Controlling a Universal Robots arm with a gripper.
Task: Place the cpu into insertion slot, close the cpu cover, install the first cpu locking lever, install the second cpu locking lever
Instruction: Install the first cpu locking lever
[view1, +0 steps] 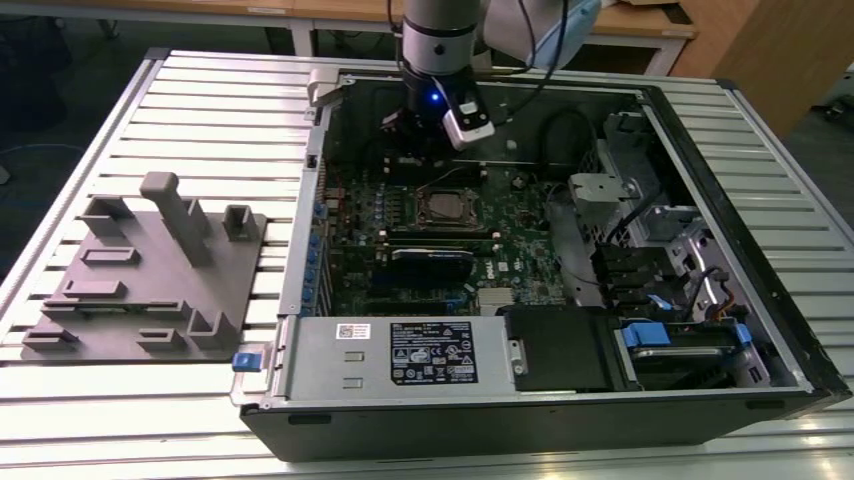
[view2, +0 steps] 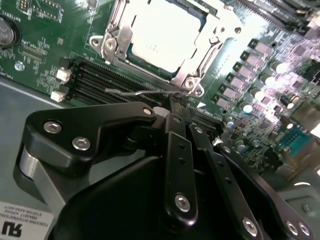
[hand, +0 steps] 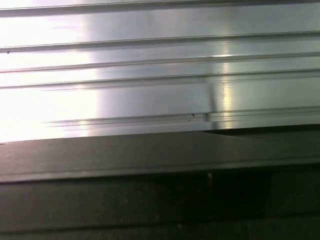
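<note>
The cpu (view2: 160, 30), a flat silver-grey square, lies in the insertion slot (view1: 447, 207) on the green board. The silvery cpu cover (view2: 200, 60) lies down flat around it. A thin wire locking lever (view2: 135, 93) runs along the slot's edge nearest my gripper, raised slightly off the board. In the second wrist view my gripper (view2: 176, 106) is shut, its black fingertips pressed together right at this lever, and whether they touch it is unclear. In the exterior view the gripper (view1: 424, 150) hangs inside the open computer case, just behind the slot.
Long black memory slots (view2: 115, 82) lie between gripper and socket. A power supply box (view1: 400, 352) fills the case front, with drive bays and cables (view1: 654, 250) at the exterior view's right. A grey fixture (view1: 154, 270) sits on the slatted table (hand: 150, 65) beside the case wall (hand: 150, 155).
</note>
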